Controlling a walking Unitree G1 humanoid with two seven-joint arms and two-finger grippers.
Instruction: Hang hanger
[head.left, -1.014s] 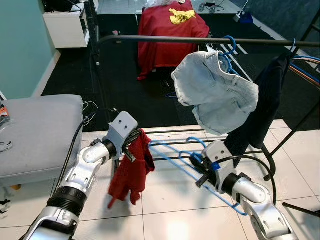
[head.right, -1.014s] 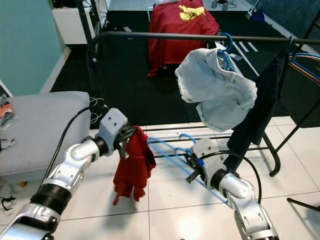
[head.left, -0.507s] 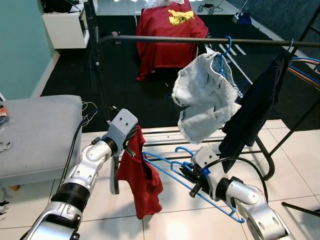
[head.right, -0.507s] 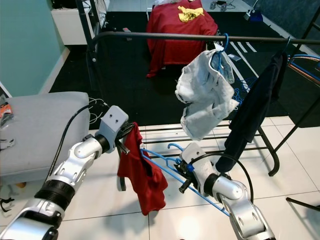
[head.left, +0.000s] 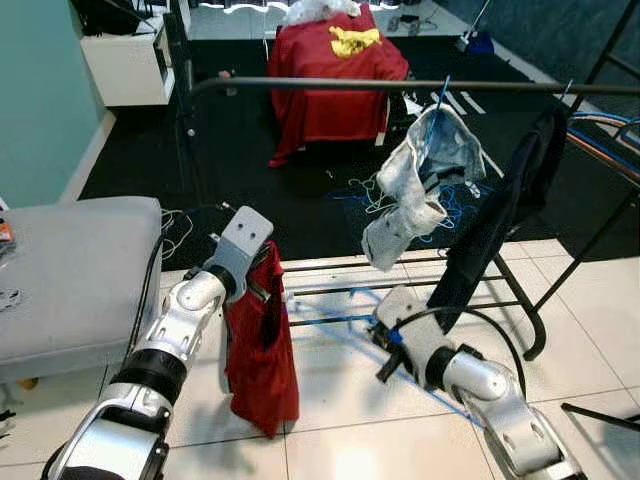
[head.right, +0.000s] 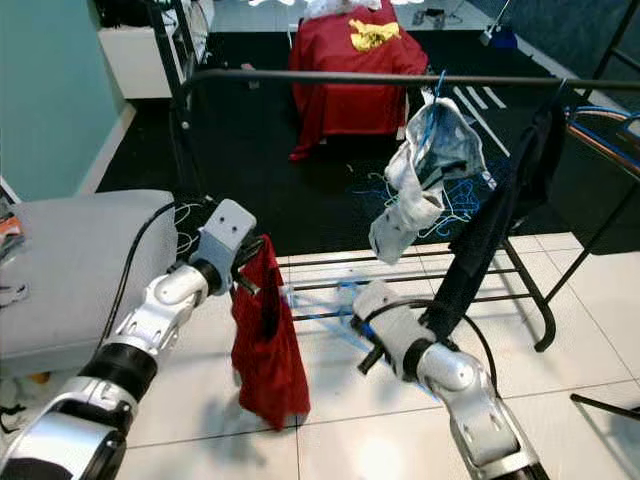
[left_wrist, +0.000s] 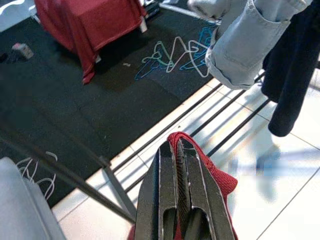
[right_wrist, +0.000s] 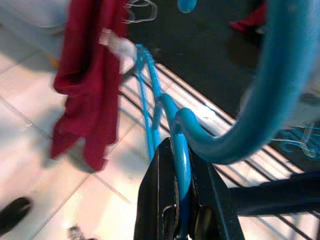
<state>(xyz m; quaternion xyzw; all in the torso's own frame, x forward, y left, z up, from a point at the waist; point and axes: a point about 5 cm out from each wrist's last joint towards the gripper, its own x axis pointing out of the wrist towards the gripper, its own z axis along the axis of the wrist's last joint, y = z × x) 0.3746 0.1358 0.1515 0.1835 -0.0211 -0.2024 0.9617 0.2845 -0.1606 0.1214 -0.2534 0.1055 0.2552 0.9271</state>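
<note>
Well below the rail (head.left: 400, 86), blue hanger (right_wrist: 181, 150) is clamped by right gripper (right_wrist: 177, 220), red garment (head.left: 262, 360) pinched by left gripper (left_wrist: 179, 200).

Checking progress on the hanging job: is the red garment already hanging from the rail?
No, the red garment hangs pinched in the left gripper, below the rail.

Hanger (right_wrist: 181, 150): bright blue. Garment (head.left: 258, 350) clamped in the left end effector (left_wrist: 178, 165): plain dark red. Both end effectors, including the right end effector (right_wrist: 176, 200): black fingers on silver arms. Rail (head.left: 400, 87): black. Hung shorts (head.left: 425, 180): pale blue denim. Hung garment (head.left: 500, 210): dark navy. Floor (head.left: 340, 400): white tiles, black carpet beyond. Wall (head.left: 40, 100): teal. Cushion (head.left: 70, 270): grey.
</note>
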